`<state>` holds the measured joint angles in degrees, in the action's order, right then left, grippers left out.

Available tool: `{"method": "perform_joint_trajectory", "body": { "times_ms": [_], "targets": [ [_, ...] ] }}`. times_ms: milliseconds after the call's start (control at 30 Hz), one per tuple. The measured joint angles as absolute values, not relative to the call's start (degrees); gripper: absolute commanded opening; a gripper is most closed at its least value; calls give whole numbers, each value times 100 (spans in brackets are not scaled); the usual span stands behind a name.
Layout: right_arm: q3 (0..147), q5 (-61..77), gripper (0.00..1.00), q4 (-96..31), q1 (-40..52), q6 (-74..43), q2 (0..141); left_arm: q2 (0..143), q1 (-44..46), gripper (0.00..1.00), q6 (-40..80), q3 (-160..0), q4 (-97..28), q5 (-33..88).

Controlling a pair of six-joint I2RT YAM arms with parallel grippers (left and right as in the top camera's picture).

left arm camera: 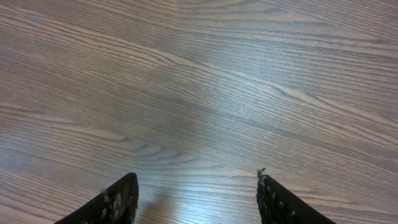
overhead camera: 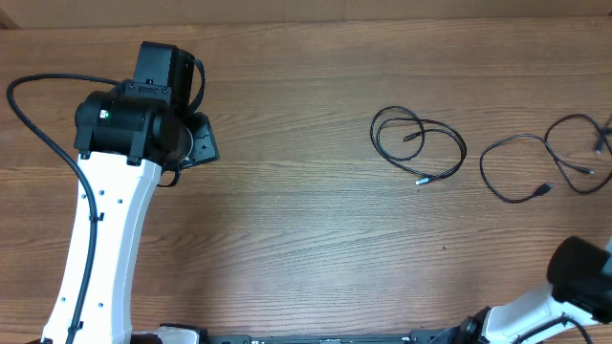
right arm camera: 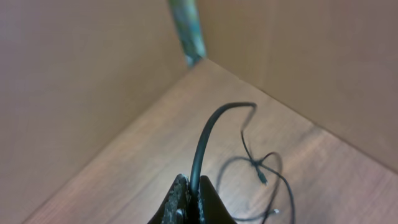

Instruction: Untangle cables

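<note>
Two thin black cables lie on the wooden table at the right in the overhead view. One is a looped cable with a silvery tip; the other cable sprawls out to the right edge. My right gripper is shut on a black cable, which arcs up from the jaws and thins out toward the loops beyond. Only part of the right arm shows in the overhead view, at the lower right. My left gripper is open over bare wood, far left of the cables, with nothing between its fingers.
The left arm rises from the front edge and reaches to the back left, its own thick black wire looping beside it. Brown walls meet at a corner behind the table in the right wrist view.
</note>
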<state>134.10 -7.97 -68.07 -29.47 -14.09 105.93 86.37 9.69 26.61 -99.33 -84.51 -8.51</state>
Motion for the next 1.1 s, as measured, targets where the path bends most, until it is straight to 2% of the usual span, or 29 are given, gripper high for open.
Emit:
{"method": "perform_joint_trajectory", "body": {
  "times_ms": [133, 233, 267, 333, 367, 400, 500, 700, 867, 1000, 1100],
  "targets": [
    [13410, -834, 4, -6952, -3175, -1614, 10838, 8639, 969, 61, 2663, -9933, -8464, -851],
    [13402, -838, 7, -6984, -3181, -1675, 10916, 8639, 969, 61, 2661, -9933, -8464, -851],
    [13373, -825, 11, -6982, -3177, -1686, 10925, 8637, 969, 61, 2661, -9933, -8466, -851],
    [13301, -733, 43, -7000, -3173, -1734, 10936, 8639, 969, 61, 2661, -9933, -8466, -851],
    [13294, -687, 53, -7043, -3173, -1754, 10947, 8637, 969, 60, 2663, -9933, -8466, -851],
    [13294, -648, 62, -7109, -3173, -1774, 10958, 8639, 969, 60, 2663, -9933, -8466, -854],
    [13273, -534, 73, -7273, -3173, -1758, 11015, 8639, 969, 60, 2661, -9933, -8471, -851],
    [13262, -303, 80, -7317, -3173, -1780, 11045, 8639, 969, 60, 2661, -9933, -8482, -851],
    [13262, 613, 85, -7452, -3118, -1527, 11045, 8639, 969, 61, 2663, -9933, -8482, -851],
    [13257, 1245, 92, -7924, -2818, -1079, 11045, 8637, 969, 64, 2661, -9933, -8482, -845],
    [13251, 1466, 92, -8442, -2408, -696, 11050, 8639, 969, 65, 2661, -9933, -8482, -832]
  ]
}}
